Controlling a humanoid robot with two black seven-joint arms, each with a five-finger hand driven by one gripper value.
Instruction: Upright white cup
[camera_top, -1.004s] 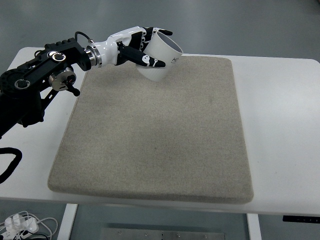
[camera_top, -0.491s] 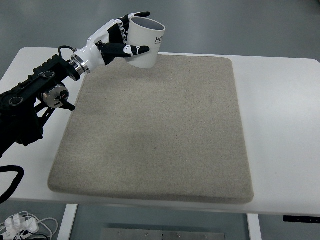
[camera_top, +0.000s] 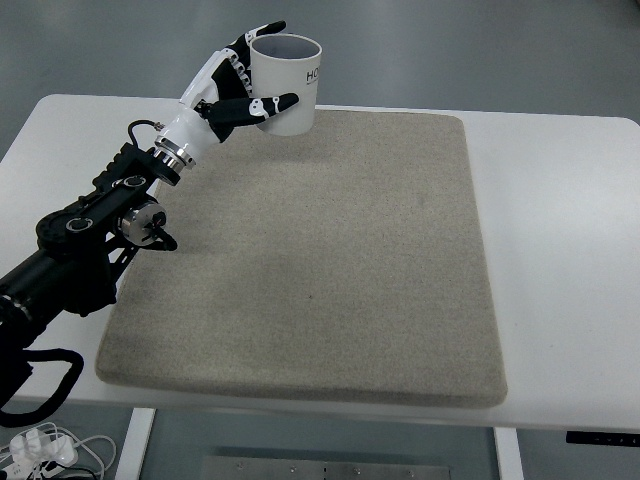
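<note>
cup (camera_top: 288, 88) turned upright, above mat (camera_top: 310, 260)

White cup (camera_top: 286, 85) went from strongly tilted, mouth facing right and toward the camera, to near upright with mouth up; dark inside still plainly seen, rim nearly level. Cup shifted left and toward the far edge of the grey mat (camera_top: 310, 250), now over the mat's far edge, left of its middle, instead of further in along the far edge. Left hand (camera_top: 236, 85) rotated with it: thumb now runs across the cup's front wall, other fingers behind. Left arm (camera_top: 110, 215) swung in over the mat's left edge, forearm now steeper and stretched further out, elbow joint nearer the mat.
</note>
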